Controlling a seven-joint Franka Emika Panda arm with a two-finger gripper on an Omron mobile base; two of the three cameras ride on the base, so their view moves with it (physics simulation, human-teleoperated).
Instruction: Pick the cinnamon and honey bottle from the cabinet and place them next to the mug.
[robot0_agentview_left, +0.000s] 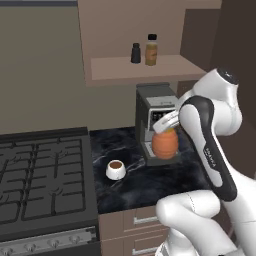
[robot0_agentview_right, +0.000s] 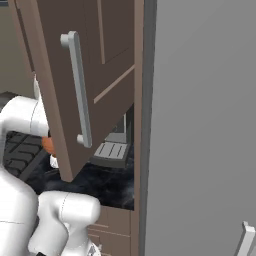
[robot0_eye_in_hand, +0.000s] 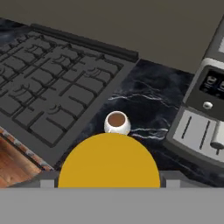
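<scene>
The two-finger gripper (robot0_agentview_left: 167, 125) gripped the squat orange honey jar (robot0_agentview_left: 165, 143) at centre frame, carrying it; next it needed lowering beside the small white mug (robot0_agentview_left: 115, 170) at lower centre.

arm: elbow raised, reaching forward | pincer (robot0_agentview_left: 167, 124): clamped on honey bottle (robot0_agentview_left: 165, 143)

no readable text anywhere; the lettering on the robot's dark forearm band (robot0_agentview_left: 212, 160) is too blurred.
</scene>
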